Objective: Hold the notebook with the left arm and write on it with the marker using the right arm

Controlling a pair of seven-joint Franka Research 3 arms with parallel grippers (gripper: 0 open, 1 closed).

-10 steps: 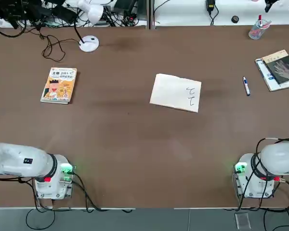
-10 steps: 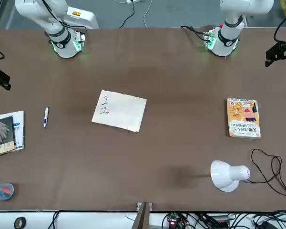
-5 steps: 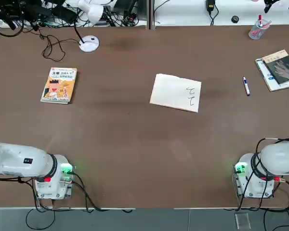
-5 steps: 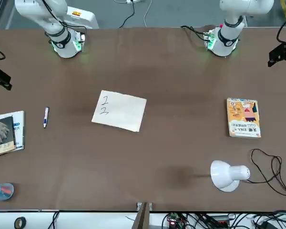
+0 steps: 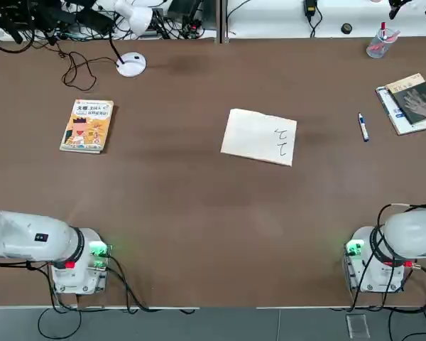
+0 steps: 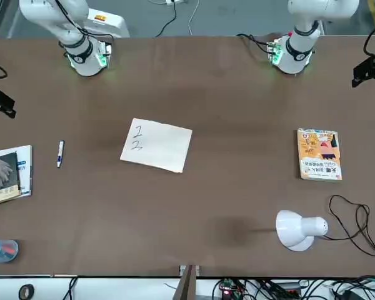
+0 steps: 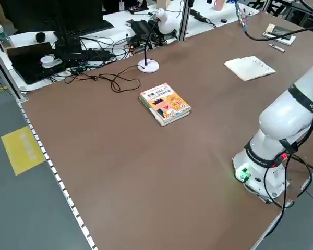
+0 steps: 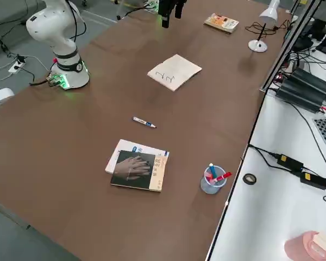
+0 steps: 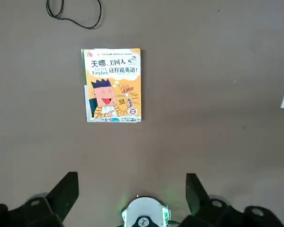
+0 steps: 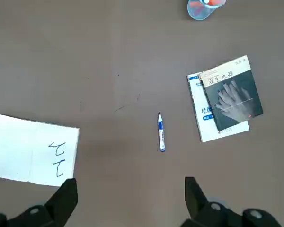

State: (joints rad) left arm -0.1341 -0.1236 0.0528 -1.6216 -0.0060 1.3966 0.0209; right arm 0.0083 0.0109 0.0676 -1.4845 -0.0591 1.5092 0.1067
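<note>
Both arms sit high above the table, nothing held. Left gripper has its fingers spread apart, looking down on the orange book. Right gripper likewise gapes wide, empty. Mid-table: the notebook lies flat, dark marks on it. The marker rests well apart, between notebook and grey-covered book. Far edge: white lamp.

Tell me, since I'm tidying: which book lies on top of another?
The grey-covered book, with a hand pictured, overlaps a white one; the orange-yellow book lies alone.
</note>
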